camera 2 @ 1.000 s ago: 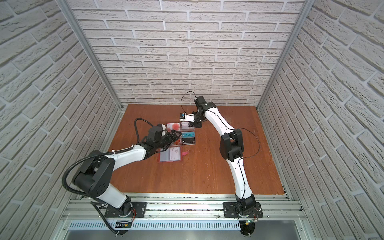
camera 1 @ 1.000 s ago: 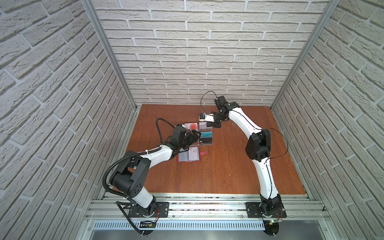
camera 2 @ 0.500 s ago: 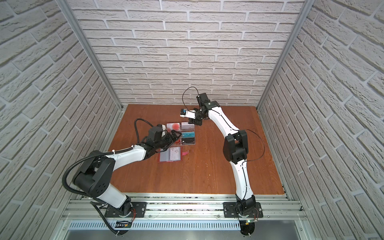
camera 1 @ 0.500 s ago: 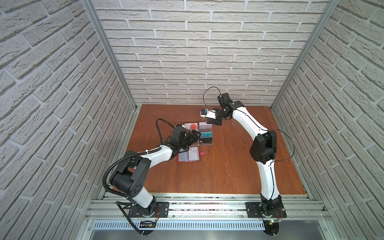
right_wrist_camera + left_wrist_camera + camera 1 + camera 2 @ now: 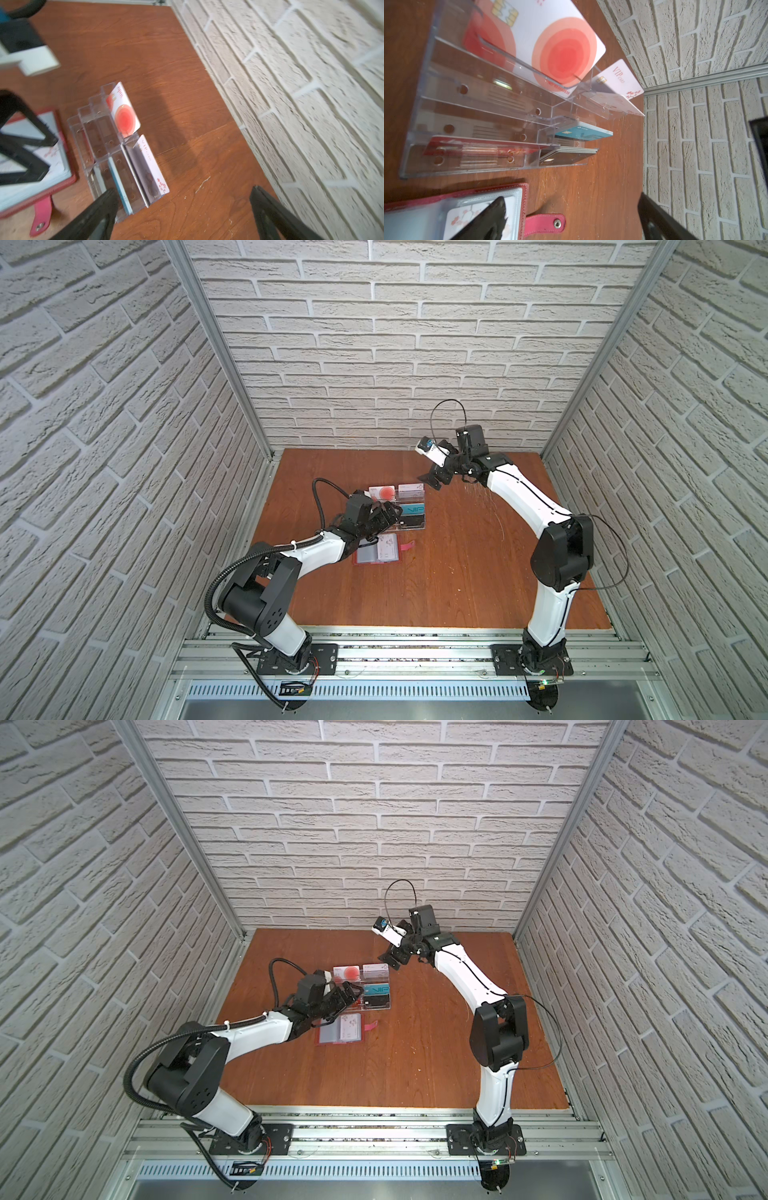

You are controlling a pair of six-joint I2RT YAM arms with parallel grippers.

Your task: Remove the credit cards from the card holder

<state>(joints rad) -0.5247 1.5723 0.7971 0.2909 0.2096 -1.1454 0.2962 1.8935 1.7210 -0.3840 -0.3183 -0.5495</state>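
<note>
Nearest, the left fingers (image 5: pixel 488 216) are spread wide and empty, in the same pose as a second ago. One tip hangs over the open card holder (image 5: pixel 415 220), which lies flat on the bench (image 5: pixel 591 197) beneath them. A white blossom card (image 5: pixel 458 218) sits in the sleeve under that tip; whether the tip touches it cannot be told. The holder's red tab (image 5: pixel 542 224) lies between the two fingers. Just beyond them stands a clear rack (image 5: pixel 477 112) holding a circle card (image 5: pixel 562 54), a teal card (image 5: pixel 581 134) and, at its far corner, a white VIP card (image 5: pixel 620 76). Farthest back are the right fingers (image 5: pixel 93 216), and the change is here. A second ago they were nearly closed, low over the rack's back tier by the VIP card. Now they stand wide apart, hold nothing, and have lifted back toward the rear wall (image 5: pixel 291 104), with the rack below and ahead of them. This suggests that the VIP card has just been let go into the rack and that delivery is done. The holder shows at least one card left, so the task looks unfinished, and the blossom card under the left fingers seems next.
</note>
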